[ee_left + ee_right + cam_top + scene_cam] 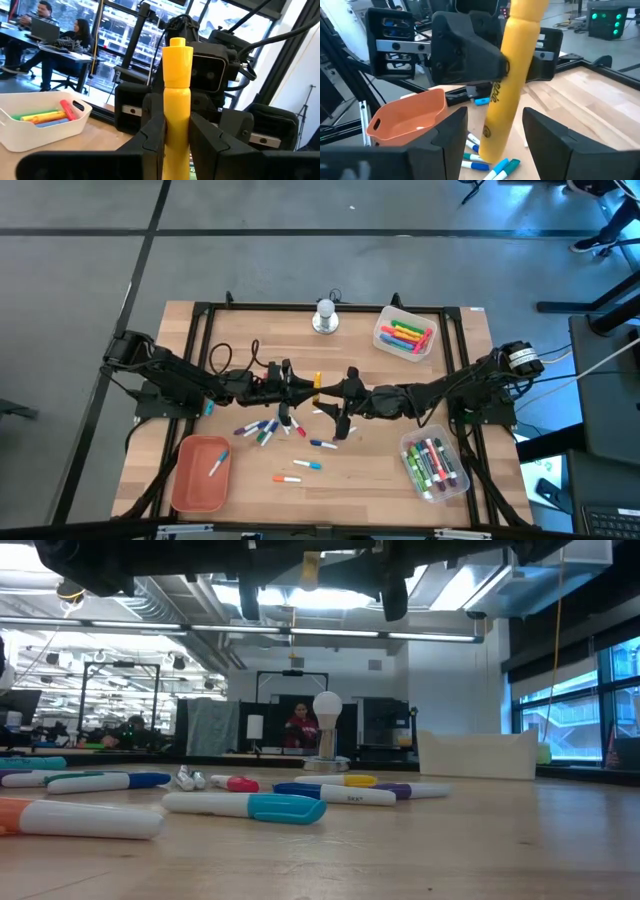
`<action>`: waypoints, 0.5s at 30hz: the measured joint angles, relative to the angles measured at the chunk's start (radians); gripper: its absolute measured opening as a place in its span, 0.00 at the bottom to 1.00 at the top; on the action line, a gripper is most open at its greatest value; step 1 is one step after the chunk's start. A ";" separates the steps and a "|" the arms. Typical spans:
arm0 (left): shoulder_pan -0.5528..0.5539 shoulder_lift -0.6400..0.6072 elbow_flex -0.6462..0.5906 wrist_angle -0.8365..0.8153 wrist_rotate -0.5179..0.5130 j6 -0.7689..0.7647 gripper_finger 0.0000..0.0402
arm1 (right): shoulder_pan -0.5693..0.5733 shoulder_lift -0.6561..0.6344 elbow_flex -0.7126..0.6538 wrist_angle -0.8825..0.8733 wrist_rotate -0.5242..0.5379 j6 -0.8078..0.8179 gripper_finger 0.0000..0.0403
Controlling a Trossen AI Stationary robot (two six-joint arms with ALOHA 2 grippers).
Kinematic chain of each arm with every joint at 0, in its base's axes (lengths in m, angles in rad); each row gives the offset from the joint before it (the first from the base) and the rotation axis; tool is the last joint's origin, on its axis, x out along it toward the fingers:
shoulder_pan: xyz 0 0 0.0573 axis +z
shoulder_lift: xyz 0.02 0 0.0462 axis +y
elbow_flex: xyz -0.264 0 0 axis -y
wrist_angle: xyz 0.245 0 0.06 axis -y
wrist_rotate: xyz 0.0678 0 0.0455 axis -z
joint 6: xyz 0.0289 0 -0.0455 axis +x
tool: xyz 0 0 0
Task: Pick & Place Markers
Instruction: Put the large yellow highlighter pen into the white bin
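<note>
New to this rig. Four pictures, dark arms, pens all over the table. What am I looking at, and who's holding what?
It is a robot with two dark arms at a wooden table, each ending in a two-finger claw. One picture looks straight down from above, one sits at table height, and two come from cameras on the wrists.

The arms meet mid-table. The left claw is shut on a thick yellow marker, held upright. The right claw is open, its fingers on either side of that marker without touching it.

On the table: loose white-barrelled markers with coloured caps, an orange tray holding one marker, two clear bins of thick coloured markers, and a white light bulb on a silver base at the far edge. The people behind are just the room.
</note>
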 joint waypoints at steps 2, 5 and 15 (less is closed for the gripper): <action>0.000 0.000 0.000 0.000 0.000 0.001 0.15 | -0.003 0.000 0.000 0.003 0.000 0.000 0.47; 0.000 0.000 0.000 0.014 0.000 0.017 0.15 | -0.010 0.000 0.000 0.019 -0.026 0.001 0.47; -0.017 0.039 0.000 0.080 0.014 0.061 0.15 | -0.014 0.002 -0.001 0.037 -0.100 -0.024 0.46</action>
